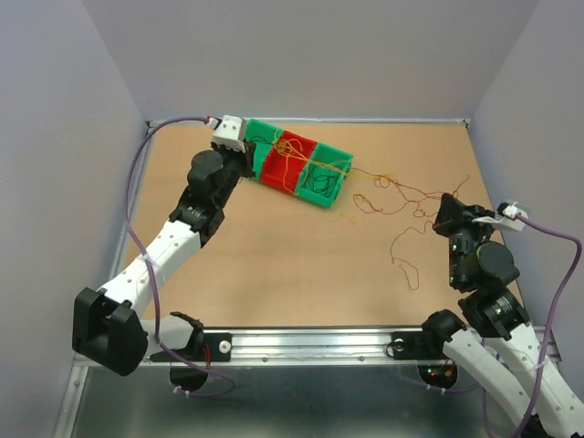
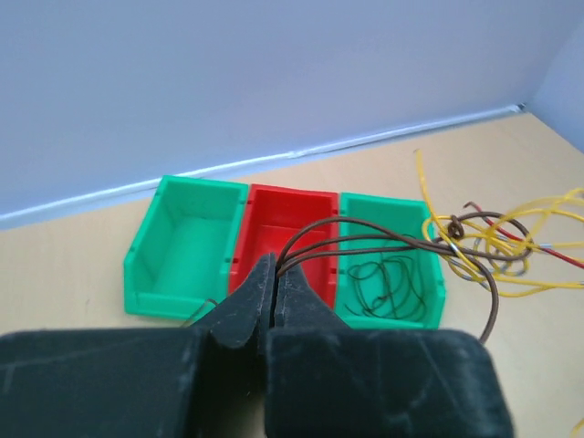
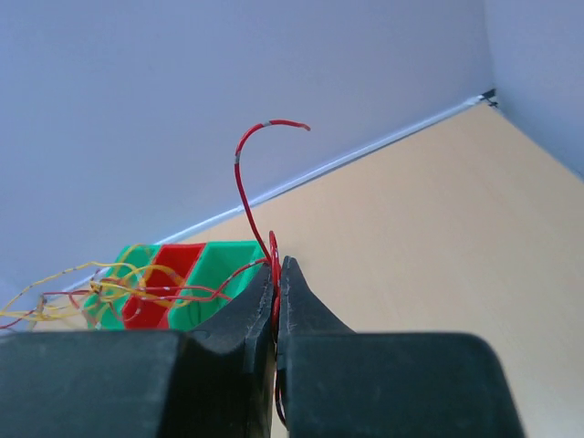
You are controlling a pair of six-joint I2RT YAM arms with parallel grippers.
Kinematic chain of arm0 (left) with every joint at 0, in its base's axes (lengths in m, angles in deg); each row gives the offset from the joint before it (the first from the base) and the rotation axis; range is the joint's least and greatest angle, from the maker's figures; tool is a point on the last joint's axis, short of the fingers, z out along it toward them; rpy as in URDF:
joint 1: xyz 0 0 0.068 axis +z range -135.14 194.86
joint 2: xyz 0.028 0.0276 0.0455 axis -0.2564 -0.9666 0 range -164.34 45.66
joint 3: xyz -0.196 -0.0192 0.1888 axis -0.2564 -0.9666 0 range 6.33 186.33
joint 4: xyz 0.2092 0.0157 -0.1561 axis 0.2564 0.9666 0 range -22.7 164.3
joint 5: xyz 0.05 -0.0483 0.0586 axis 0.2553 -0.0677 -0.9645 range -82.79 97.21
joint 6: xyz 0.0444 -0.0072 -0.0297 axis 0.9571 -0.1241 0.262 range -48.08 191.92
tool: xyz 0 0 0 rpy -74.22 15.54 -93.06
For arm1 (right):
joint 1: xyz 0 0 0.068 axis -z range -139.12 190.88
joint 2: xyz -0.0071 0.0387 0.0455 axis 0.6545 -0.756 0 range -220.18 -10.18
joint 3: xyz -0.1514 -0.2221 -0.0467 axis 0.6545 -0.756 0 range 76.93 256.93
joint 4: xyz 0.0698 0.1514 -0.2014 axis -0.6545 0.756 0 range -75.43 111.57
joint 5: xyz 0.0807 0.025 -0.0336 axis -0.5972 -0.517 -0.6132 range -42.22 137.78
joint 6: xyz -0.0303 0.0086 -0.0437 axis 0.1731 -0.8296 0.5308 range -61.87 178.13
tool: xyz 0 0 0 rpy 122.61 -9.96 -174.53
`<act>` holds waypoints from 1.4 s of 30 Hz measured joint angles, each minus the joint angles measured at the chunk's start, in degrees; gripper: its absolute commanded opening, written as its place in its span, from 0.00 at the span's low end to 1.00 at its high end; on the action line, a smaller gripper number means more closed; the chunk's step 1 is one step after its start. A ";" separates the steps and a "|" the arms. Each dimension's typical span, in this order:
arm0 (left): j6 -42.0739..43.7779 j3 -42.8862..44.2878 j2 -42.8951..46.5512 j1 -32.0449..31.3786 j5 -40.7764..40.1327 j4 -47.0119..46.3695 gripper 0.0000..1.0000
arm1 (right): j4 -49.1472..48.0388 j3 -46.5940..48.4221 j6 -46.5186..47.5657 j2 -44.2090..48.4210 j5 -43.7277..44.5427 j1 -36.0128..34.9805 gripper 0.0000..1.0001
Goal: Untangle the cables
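The cables [image 1: 388, 187] are thin brown-red, yellow and black strands, stretched from the bins across the table toward the right. My left gripper [image 1: 248, 162] is at the left end of the bins, shut on brown strands [image 2: 365, 239] that run over the red bin [image 2: 292, 219] into a knot with yellow strands [image 2: 511, 228]; its tips show in the left wrist view [image 2: 276, 265]. A black strand [image 2: 388, 283] lies coiled in the right green bin [image 2: 429, 228]. My right gripper [image 1: 447, 212] is shut on a red strand [image 3: 242, 178], pinched at its tips [image 3: 276, 265].
Three joined bins, green [image 1: 265, 146], red [image 1: 294, 160] and green [image 1: 327, 178], sit diagonally near the back wall. A loose strand loop [image 1: 406, 265] lies on the table ahead of the right arm. Walls enclose the table on three sides.
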 measured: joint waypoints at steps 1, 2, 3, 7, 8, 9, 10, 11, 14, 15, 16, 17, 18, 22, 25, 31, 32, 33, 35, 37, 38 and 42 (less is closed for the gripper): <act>-0.87 0.11 -0.52 1.44 0.63 -0.28 0.00 | 0.15 -0.39 -0.26 0.70 1.01 0.00 0.01; -2.12 0.55 -1.81 4.28 2.23 -0.39 0.00 | 0.57 -0.96 -0.46 2.01 2.01 0.00 0.01; -3.54 1.11 -3.34 6.88 4.20 -0.42 0.00 | 0.79 -1.49 -0.70 3.32 2.60 -0.02 0.01; -6.19 1.81 -8.20 12.44 6.71 0.33 0.00 | 1.14 -1.60 -0.96 4.87 3.65 -0.02 0.01; -6.47 1.81 -8.74 12.63 6.91 0.50 0.00 | 1.18 -1.60 -0.94 4.87 4.00 -0.02 0.01; -6.80 1.81 -9.09 12.66 7.63 0.85 0.00 | 1.29 -1.60 -0.94 4.74 4.37 -0.02 0.05; -6.97 1.81 -9.11 12.66 8.28 1.09 0.00 | 1.31 -1.60 -0.94 4.50 4.61 0.02 0.30; -7.04 1.81 -9.09 12.63 9.70 0.94 0.00 | 1.40 -1.60 -0.87 4.20 4.55 0.02 0.50; -6.97 1.75 -8.81 12.17 13.79 -0.55 0.00 | 1.49 -1.60 0.26 3.10 2.10 0.02 0.90; -6.78 1.73 -8.61 11.82 15.37 -1.09 0.00 | 1.49 -1.60 1.03 2.40 0.17 0.02 0.93; -6.38 1.73 -8.37 11.32 16.48 -1.51 0.00 | 1.42 -1.60 1.44 1.77 -1.40 0.02 0.96; -5.75 1.73 -8.13 10.56 17.77 -1.95 0.00 | 1.03 -1.60 2.38 0.79 -4.59 0.07 0.98; -5.27 1.73 -7.89 9.68 18.86 -2.25 0.00 | 0.72 -1.60 2.99 -0.07 -6.84 0.07 0.98; -1.49 1.73 -7.26 4.48 23.06 -2.38 0.00 | -3.28 -1.60 7.02 -5.53 -21.14 0.09 1.00; 1.46 1.73 -7.23 0.37 24.65 -1.77 0.00 | -7.80 -1.60 10.08 -11.69 -34.95 0.09 1.00; 5.79 1.73 -5.88 -4.79 26.16 0.13 0.00 | -15.30 -1.77 13.81 -21.90 -54.07 0.07 1.00; 6.19 1.73 -5.42 -5.22 26.16 0.35 0.00 | -17.18 -1.81 14.36 -23.37 -56.96 0.09 1.00; 6.51 1.73 -4.96 -5.46 26.18 0.55 0.00 | -19.08 -1.81 14.78 -24.33 -59.39 0.09 1.00; 6.95 1.73 -3.65 -6.12 26.25 1.07 0.00 | -22.27 -1.81 15.21 -26.51 -63.10 0.09 1.00; 7.15 1.73 -2.56 -6.56 26.40 1.40 0.00 | -25.31 -1.81 15.37 -29.09 -66.69 0.09 1.00; 7.19 1.73 -2.10 -6.73 26.45 1.57 0.00 | -26.45 -1.81 15.34 -30.40 -68.04 0.07 1.00; 7.39 1.73 -0.42 -7.56 26.69 2.32 0.00 | -32.06 -1.79 15.08 -36.24 -72.74 0.07 0.98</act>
